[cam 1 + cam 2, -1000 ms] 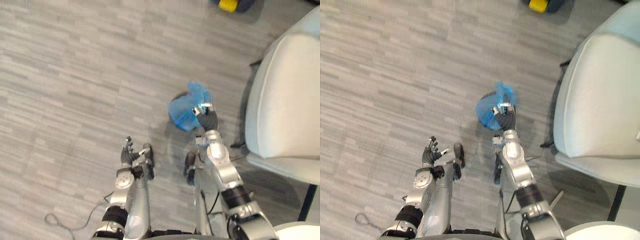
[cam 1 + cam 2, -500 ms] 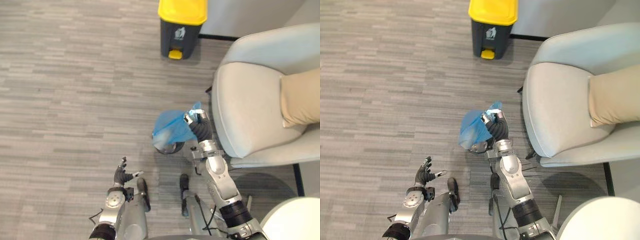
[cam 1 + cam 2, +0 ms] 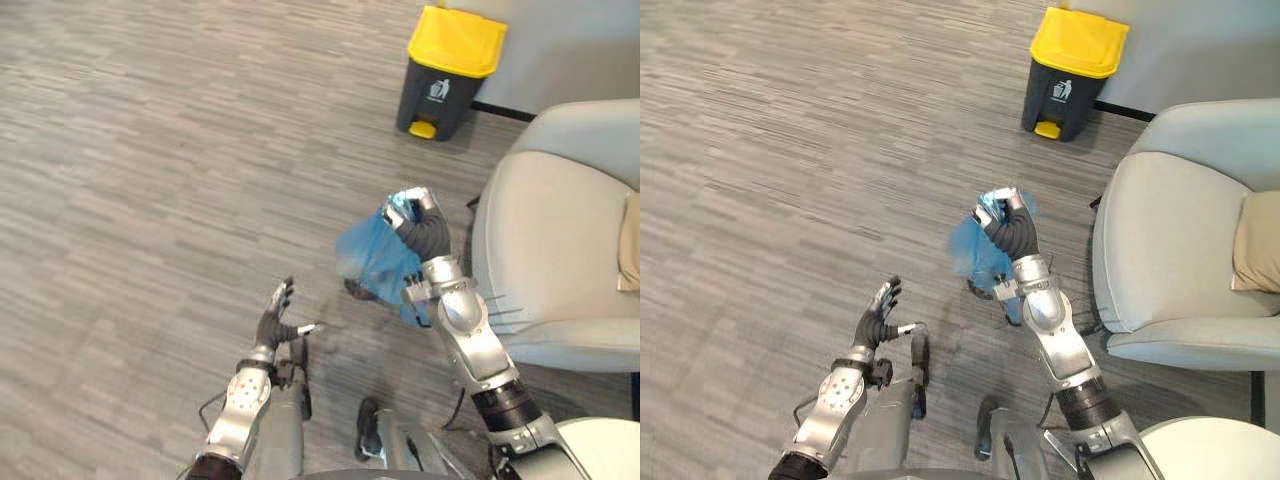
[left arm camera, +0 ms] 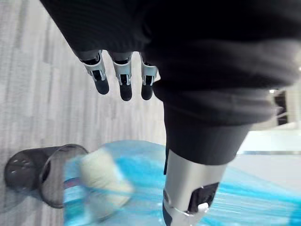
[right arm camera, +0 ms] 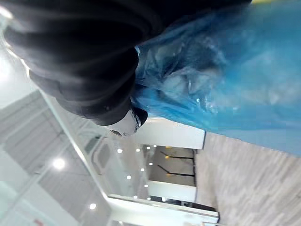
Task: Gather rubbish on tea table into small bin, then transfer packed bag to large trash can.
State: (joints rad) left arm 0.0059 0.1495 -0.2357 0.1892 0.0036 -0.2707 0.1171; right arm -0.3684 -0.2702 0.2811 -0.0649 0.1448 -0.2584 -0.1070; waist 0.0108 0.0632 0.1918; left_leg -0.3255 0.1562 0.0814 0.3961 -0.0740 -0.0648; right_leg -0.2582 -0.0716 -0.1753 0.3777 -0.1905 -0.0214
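My right hand [image 3: 422, 228] is shut on the gathered top of a blue rubbish bag [image 3: 372, 262], which hangs in the air above the floor. Beside my right hand's dark cover, the bag's [image 5: 225, 80] crinkled plastic shows close up. The large trash can [image 3: 450, 70], dark grey with a yellow lid, stands on the floor beyond the bag, near the wall. My left hand [image 3: 275, 322] hovers low at the left with straight fingers [image 4: 124, 84], holding nothing. Past them lie the bag [image 4: 117, 155] with pale rubbish [image 4: 103, 183] inside and a small dark mesh bin [image 4: 28, 174] on the floor.
A pale grey armchair [image 3: 560, 260] stands close on the right of the bag, with a beige cushion [image 3: 1258, 240] on its seat. A white round tabletop [image 3: 1200, 450] shows at the lower right. Grey wood-pattern floor [image 3: 150, 150] stretches open to the left.
The camera has swung, bringing the trash can into view and then to the upper right. My right hand holds the bag higher now. My left hand has risen with its fingers spread.
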